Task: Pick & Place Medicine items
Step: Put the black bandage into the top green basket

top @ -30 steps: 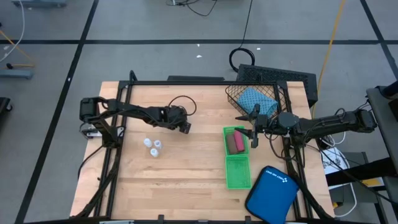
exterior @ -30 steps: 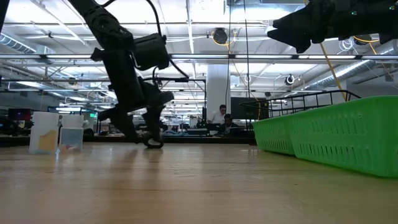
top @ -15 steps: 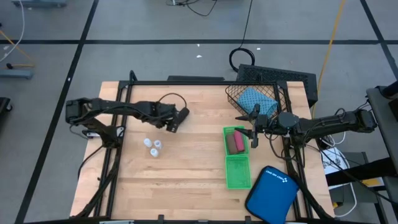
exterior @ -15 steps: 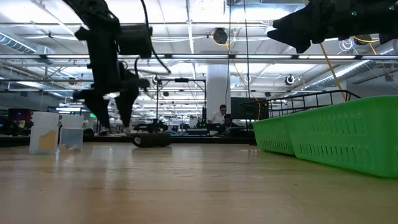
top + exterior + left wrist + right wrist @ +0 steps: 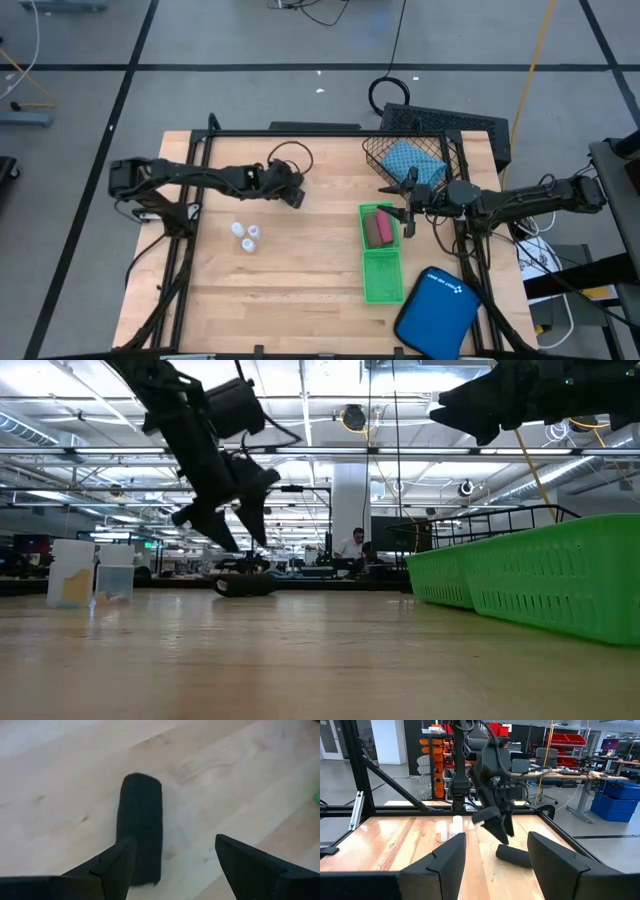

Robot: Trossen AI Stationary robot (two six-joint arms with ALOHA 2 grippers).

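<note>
The black roll (image 5: 140,830) lies on its side on the wooden table, also seen in the low view (image 5: 243,586). My left gripper (image 5: 297,193) hangs open just above it (image 5: 243,543), fingers either side, touching nothing. In the high view the gripper hides the roll. Three white bottles (image 5: 244,235) stand nearer the table's left. The pink and brown rolls (image 5: 378,228) lie in the far end of the green tray (image 5: 382,275). The teal pouch (image 5: 412,160) rests in a black wire basket. My right gripper (image 5: 408,215) waits open beside the tray's far end.
A smooth blue case (image 5: 436,310) lies at the table's near right corner. The wire basket (image 5: 445,150) sits at the far right. A black frame runs along the table's edges. Bare wood lies between the bottles and the tray.
My left gripper rose off the black roll, swung toward the table's left edge, then came back right and now hangs over the roll. The roll has stayed lying on the table. My right arm has kept still.
</note>
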